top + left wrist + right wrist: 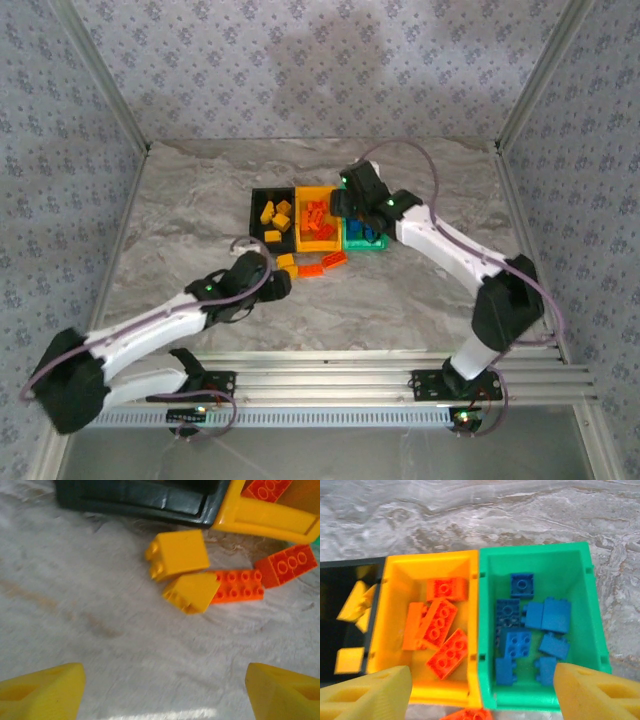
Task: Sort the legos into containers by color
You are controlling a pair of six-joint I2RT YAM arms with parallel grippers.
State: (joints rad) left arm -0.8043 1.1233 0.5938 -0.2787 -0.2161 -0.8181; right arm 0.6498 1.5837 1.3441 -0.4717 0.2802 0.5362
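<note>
Crowding is the risk: two loose yellow legos (179, 554) touch each other and an orange lego (239, 585) on the table (75, 605) by the black bin (140, 500), so the left tool (162, 682), fingers apart, may pinch both; right tool (482, 680) hangs, also apart, over the green bin (592, 610)

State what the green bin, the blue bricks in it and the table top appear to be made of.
Green bin: moulded plastic, probably; smooth, slightly glossy walls of even colour. Blue bricks: hard plastic, with moulded round studs and crisp edges. Table top: marble-look grey veining, matte; stone or printed laminate cannot be told.
</note>
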